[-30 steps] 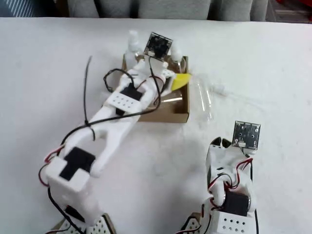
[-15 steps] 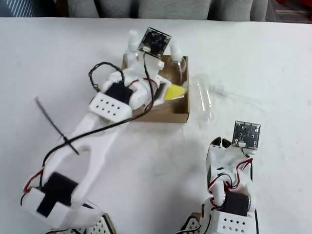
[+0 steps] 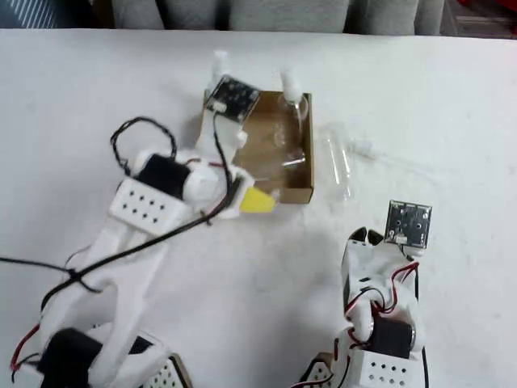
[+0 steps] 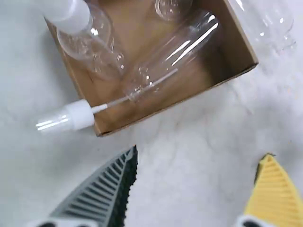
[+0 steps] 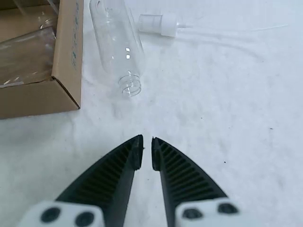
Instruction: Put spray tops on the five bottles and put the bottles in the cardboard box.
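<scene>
The cardboard box (image 3: 299,192) holds several clear bottles. Two capped bottles stand upright, and another (image 4: 175,52) lies with its spray top (image 4: 64,119) sticking out over the box wall (image 4: 118,124). My left gripper (image 3: 246,194) hovers open and empty (image 4: 201,152) over the table just outside the box's near wall. An uncapped bottle (image 5: 116,47) lies on the table beside the box, with a loose spray top (image 5: 158,24) just beyond it. My right gripper (image 5: 147,142) is shut on nothing, a short way in front of that bottle's open neck.
The white table (image 3: 420,97) is bare to the right of the loose spray top. The left arm's cables (image 3: 141,129) loop over the table left of the box. The right arm (image 3: 380,299) sits near the front edge.
The left arm has drawn back from over the box toward the near left, and its gripper now hangs outside the box's near wall. The right arm has not moved.
</scene>
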